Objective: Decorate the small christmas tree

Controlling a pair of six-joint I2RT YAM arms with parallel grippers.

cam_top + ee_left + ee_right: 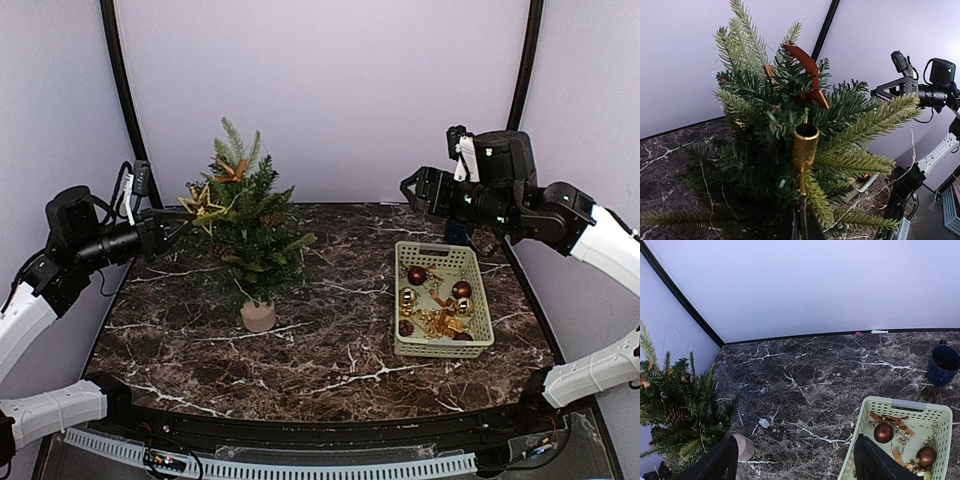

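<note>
Left wrist: left hand (801, 220) (mostly cropped) pinches gold ornament (805, 145); right hand (796, 450) wide, empty.

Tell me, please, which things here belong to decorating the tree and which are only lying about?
For the job: small christmas tree; gold ornament held in the shut left gripper; basket with baubles.
Lying about: blue mug; small white scrap.

Ahead of my left gripper (801, 222), branches of the tree (765, 125) crowd close around the ornament (805, 145) it pinches. Below my wide-spread right gripper (797, 462) the table (805, 370) is bare, with the tree to its left, the basket (880, 402) to its right and the mug (945, 365) farther right.
</note>
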